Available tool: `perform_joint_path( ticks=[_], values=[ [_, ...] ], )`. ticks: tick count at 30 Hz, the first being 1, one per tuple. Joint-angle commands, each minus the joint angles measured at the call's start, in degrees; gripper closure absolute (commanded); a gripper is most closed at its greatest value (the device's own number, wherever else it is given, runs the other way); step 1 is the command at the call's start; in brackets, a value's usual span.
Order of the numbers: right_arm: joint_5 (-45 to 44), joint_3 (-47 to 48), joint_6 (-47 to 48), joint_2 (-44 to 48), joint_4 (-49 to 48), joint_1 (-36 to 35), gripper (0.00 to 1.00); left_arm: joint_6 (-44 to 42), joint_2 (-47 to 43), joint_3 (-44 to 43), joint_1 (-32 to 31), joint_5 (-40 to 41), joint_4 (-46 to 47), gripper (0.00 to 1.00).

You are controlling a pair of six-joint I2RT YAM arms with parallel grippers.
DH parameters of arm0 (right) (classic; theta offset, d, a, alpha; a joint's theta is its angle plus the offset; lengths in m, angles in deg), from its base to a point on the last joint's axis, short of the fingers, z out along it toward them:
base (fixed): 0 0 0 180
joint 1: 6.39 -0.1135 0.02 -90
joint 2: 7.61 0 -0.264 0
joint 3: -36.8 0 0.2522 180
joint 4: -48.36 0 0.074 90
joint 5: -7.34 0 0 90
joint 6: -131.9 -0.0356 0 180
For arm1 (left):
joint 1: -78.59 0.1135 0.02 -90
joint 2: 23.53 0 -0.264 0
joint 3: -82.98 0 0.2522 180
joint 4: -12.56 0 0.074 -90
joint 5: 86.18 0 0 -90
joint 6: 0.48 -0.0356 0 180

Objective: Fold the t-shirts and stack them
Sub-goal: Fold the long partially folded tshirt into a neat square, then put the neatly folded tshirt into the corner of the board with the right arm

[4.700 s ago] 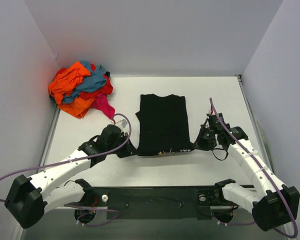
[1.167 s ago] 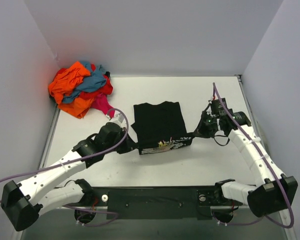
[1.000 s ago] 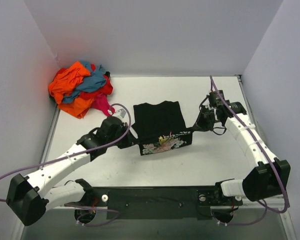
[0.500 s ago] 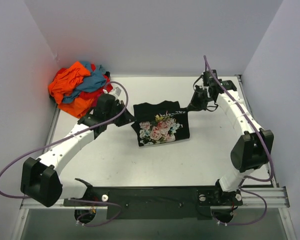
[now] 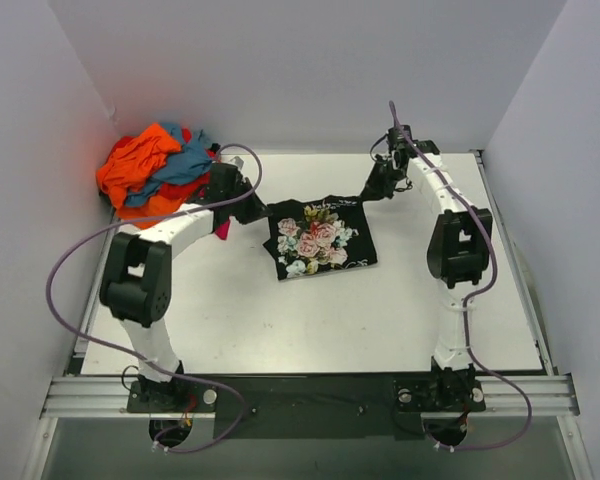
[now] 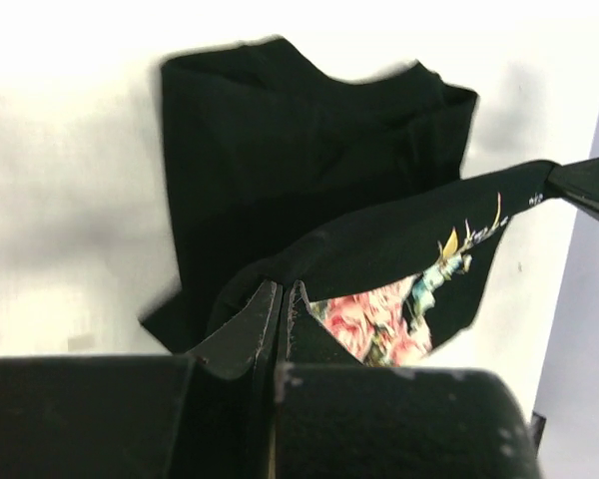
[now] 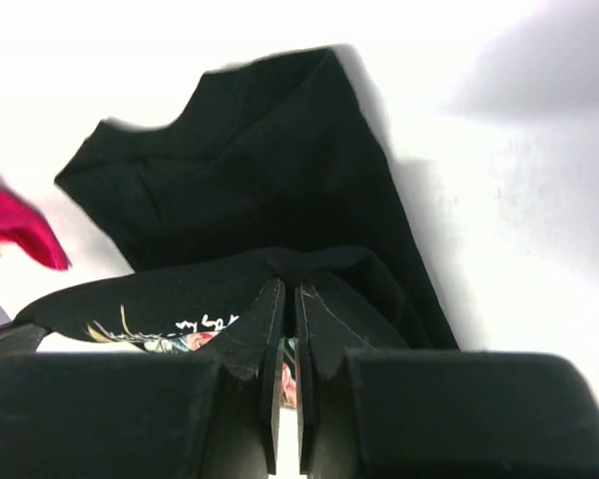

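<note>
As it lay printed side up in the middle of the worktop [image 5: 310, 320], the black t-shirt [image 5: 320, 240] was pinched at both far corners: the left gripper [image 5: 254, 207] clamped tight on one, the right gripper [image 5: 371, 192] on the other. The other t-shirts [image 5: 158, 175] sat heaped in the far left corner.

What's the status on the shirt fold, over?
Left claw and right claw both shut on black t-shirt edge. Shirt doubled over, rose print up. Pile of other shirts far left, off the black one.
</note>
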Motion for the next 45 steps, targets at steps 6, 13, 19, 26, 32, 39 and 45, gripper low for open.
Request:
perform_joint_path(
  ticks=[6, 13, 19, 26, 32, 39, 45],
  values=[
    [0.81, 12.45, -1.36, -13.6, -6.65, 2.73, 0.25, -0.64, 24.71, -22.08, 3.23, -3.36, 9.02, 0.34],
    [-1.14, -5.66, 3.22, -5.24, -14.67, 2.64, 0.38, -2.4, 17.7, -12.61, 3.32, 0.69, 12.44, 0.37],
    [0.98, -12.26, 3.83, -1.82, -18.7, 2.55, 0.32, -1.96, 14.26, -5.15, 3.14, -0.28, 15.86, 0.37],
    [0.27, -15.7, 4.71, 1.79, -18.36, 2.29, 0.38, -2.66, 13.64, -1.62, 2.18, -0.89, 17.19, 0.44],
    [-2.18, -18.15, 5.5, 1.97, -14.67, 0.18, 0.5, -2.75, 16.54, -3.55, 2.26, -1.42, 15.52, 0.54],
    [-4.91, -19.74, 6.03, 1.71, -12.39, -2.28, 0.59, -3.28, 20.05, -6.36, 2.62, -1.51, 14.64, 0.59],
    [-8.42, -18.43, 6.03, 1.35, -9.4, -2.02, 0.77, -3.37, 22.61, -8.56, 2.79, -2.3, 14.11, 0.61]
  ],
)
